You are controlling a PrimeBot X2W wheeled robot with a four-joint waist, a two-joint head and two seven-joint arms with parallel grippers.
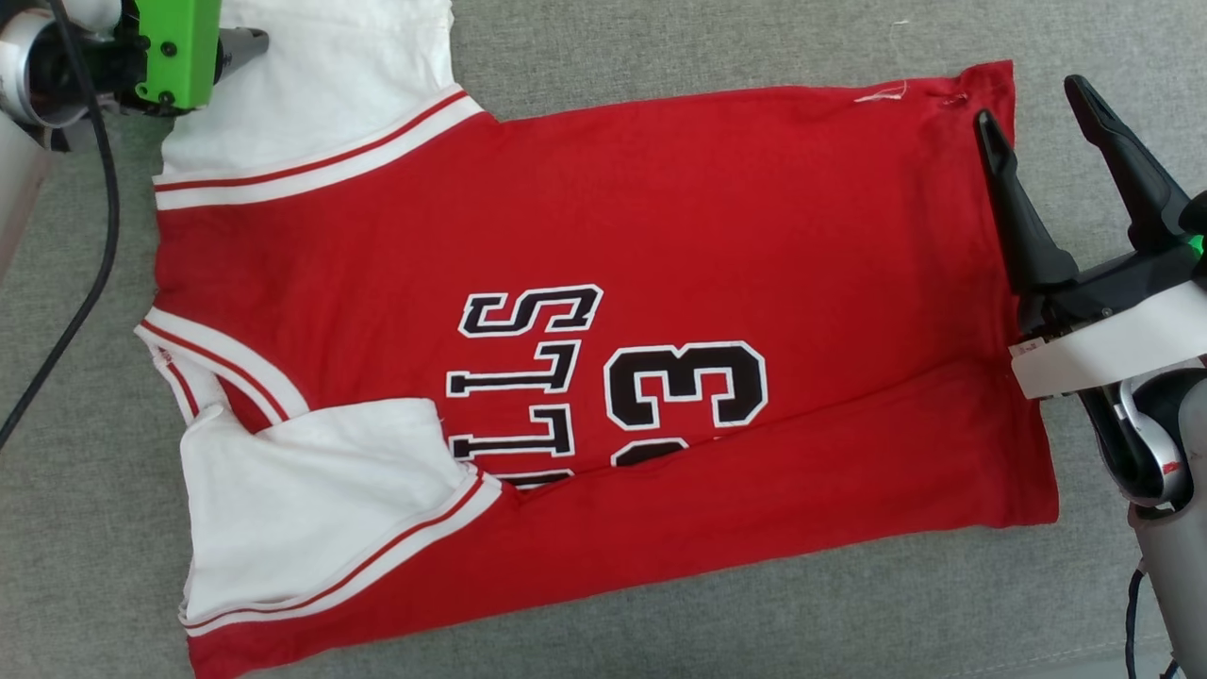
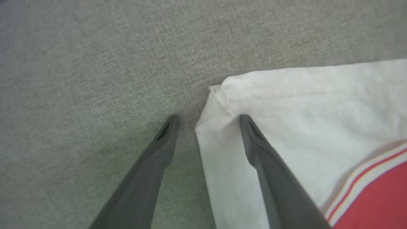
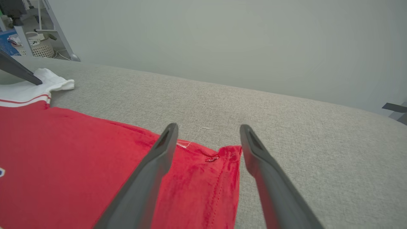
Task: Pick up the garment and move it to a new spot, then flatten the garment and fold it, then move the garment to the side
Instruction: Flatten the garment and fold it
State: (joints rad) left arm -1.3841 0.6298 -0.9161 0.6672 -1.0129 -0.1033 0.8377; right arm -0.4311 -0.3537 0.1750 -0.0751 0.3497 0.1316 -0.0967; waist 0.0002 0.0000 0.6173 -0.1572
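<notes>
Head view: garment (image 1: 660, 236) lies spread on the grey fabric surface (image 1: 754, 47), red body with the near long edge folded up over part of the black lettering and number, and a white sleeve turned in over that fold. Right gripper (image 1: 1030, 102) is spread wide with nothing in it. Its inner finger lies over the far hem corner, its outer finger is over bare surface just past the hem, and the rest of the shirt stretches away to its inner side. Left gripper (image 1: 236, 49) is at the far white sleeve, mostly hidden behind its green housing, and a black cable (image 1: 94, 236) hangs off that arm. Left wrist view: left gripper (image 2: 208, 117) is released, jaws apart and empty, straddling the sleeve's corner. One fingertip is over grey surface (image 2: 95, 63), the other is at the white cloth of the garment (image 2: 302, 111); contact is hard to tell. Striped trim and red body sit off to that same side, nearer the wrist. Right wrist view: right gripper (image 3: 208, 126) is open and holds nothing. The garment (image 3: 63, 152) hem corner sits between its fingers, with a loose white thread (image 3: 197, 135) just ahead of the tips. Far off to one side the other arm's dark finger meets the white sleeve. A pale wall (image 3: 222, 41) and a white basket (image 3: 38, 47) are beyond.
</notes>
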